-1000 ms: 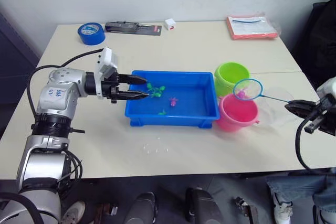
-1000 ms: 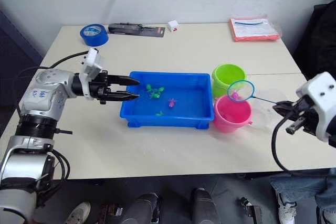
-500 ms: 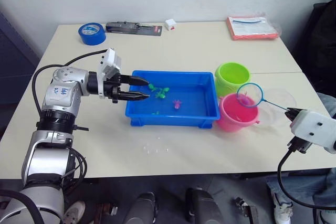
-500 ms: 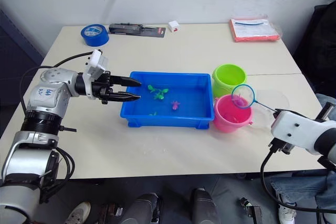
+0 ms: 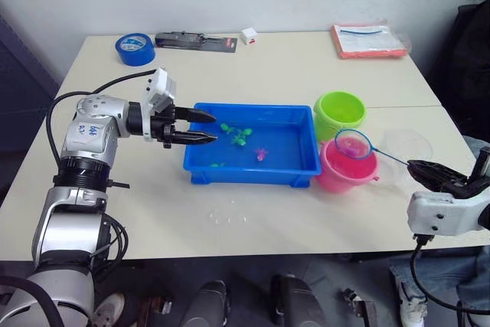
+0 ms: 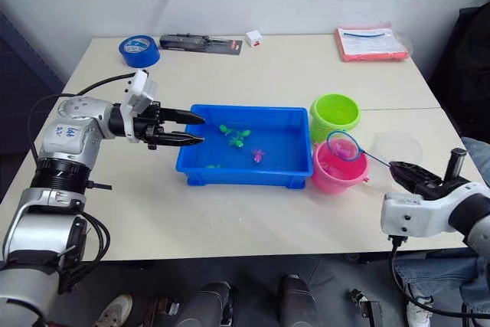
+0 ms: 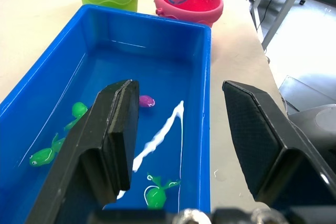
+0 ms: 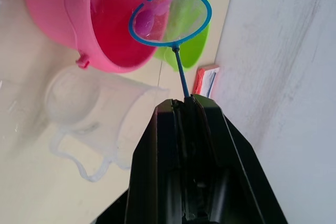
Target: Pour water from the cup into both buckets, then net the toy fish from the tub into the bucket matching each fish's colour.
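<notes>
The blue tub sits mid-table holding water, green toy fish and one pink fish. My left gripper is open, level over the tub's left end. To the right of the tub stand the lime green bucket and the pink bucket. My right gripper is shut on the net's thin handle. The net's blue hoop hangs over the pink bucket with a pink fish in its mesh. The clear cup stands right of the pink bucket.
Along the table's far edge lie a blue tape roll, a black flat package, a small white box and a red packet. Water drops spot the table before the tub. A person's jeans show below the right front corner.
My right arm has swung lower toward the table's front edge, and the net hoop has shifted slightly left and down over the pink bucket. The loose fish drifted right, except the green one near the tub's front edge, which drifted left; the left gripper barely moved.
</notes>
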